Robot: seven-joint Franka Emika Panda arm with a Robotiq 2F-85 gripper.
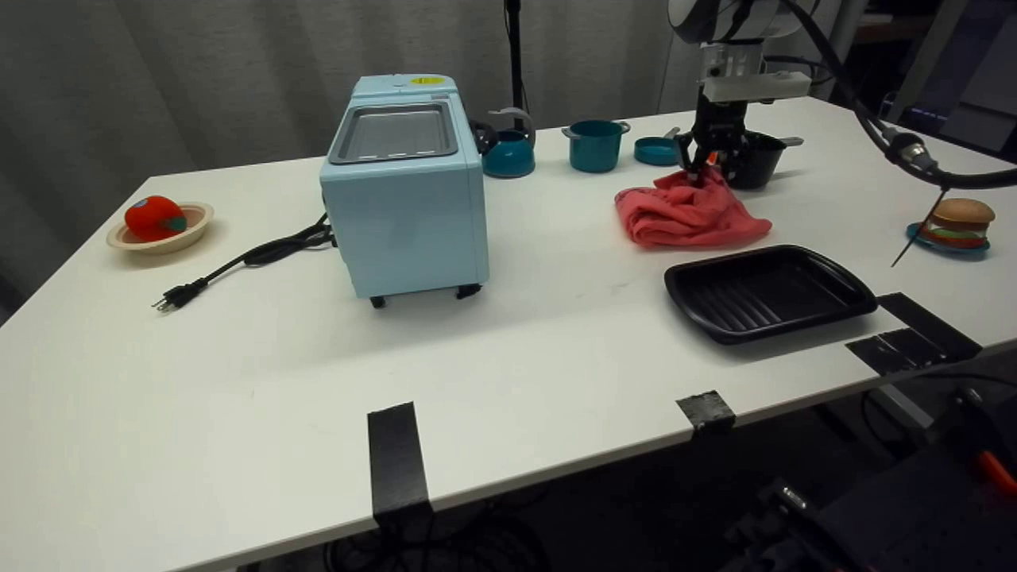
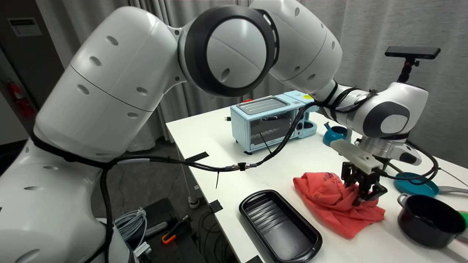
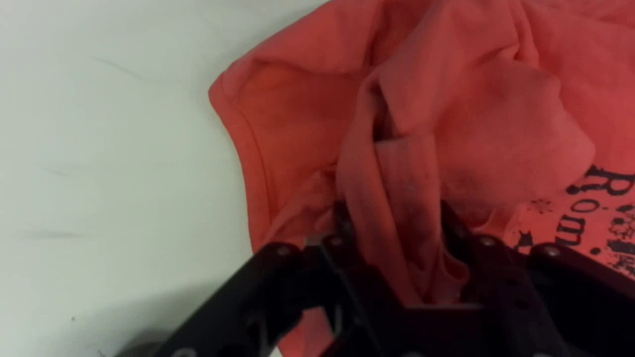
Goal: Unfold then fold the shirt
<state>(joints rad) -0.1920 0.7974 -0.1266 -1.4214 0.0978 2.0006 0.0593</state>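
The red shirt (image 1: 675, 218) lies bunched on the white table, with folds rising toward the gripper. In both exterior views it sits beside the black tray; there it also shows (image 2: 325, 204). In the wrist view the shirt (image 3: 496, 129) fills the middle and right, with black print at the right and a hemmed edge at the left. My gripper (image 3: 397, 223) points down into the shirt, its fingers partly closed on a thick bunch of cloth that fills the gap between them. The gripper also shows in both exterior views (image 1: 709, 171), (image 2: 353, 193). The fingertips are partly hidden by cloth.
A black ribbed tray (image 1: 771, 294) lies near the table's front edge. A black pot (image 2: 429, 221) and a teal pan (image 2: 416, 184) stand close behind the gripper. A light blue toaster oven (image 1: 405, 222), a teal pot (image 1: 596, 147) and a toy burger (image 1: 960, 218) stand farther off.
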